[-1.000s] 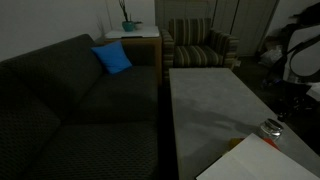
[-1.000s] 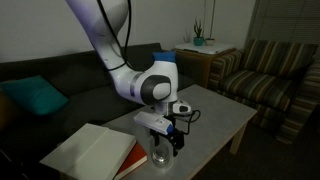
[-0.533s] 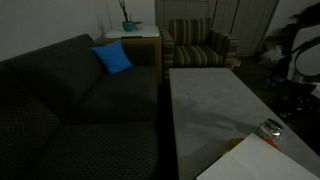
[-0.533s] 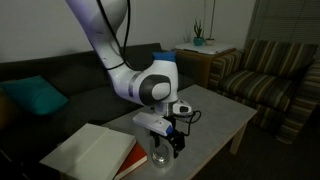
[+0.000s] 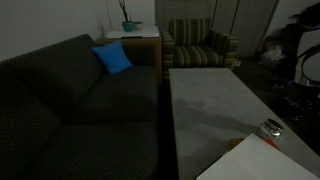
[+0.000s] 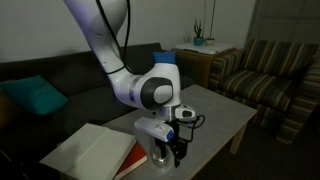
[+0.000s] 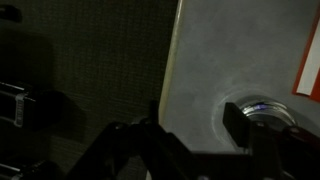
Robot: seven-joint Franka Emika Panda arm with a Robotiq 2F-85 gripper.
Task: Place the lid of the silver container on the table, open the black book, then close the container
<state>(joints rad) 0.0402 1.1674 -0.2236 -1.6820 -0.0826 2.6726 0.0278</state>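
— Where is the tin?
— The tin (image 5: 271,128) stands at the near end of the table (image 5: 210,100), just beside the closed books (image 6: 85,150).
— And the pincer?
— The pincer (image 6: 170,150) hangs low by the tin, fingers apart, gripping nothing.

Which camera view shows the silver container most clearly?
An exterior view shows the silver container whole and unblocked. In an exterior view the tool hides most of it. The wrist view shows only part of its rim.
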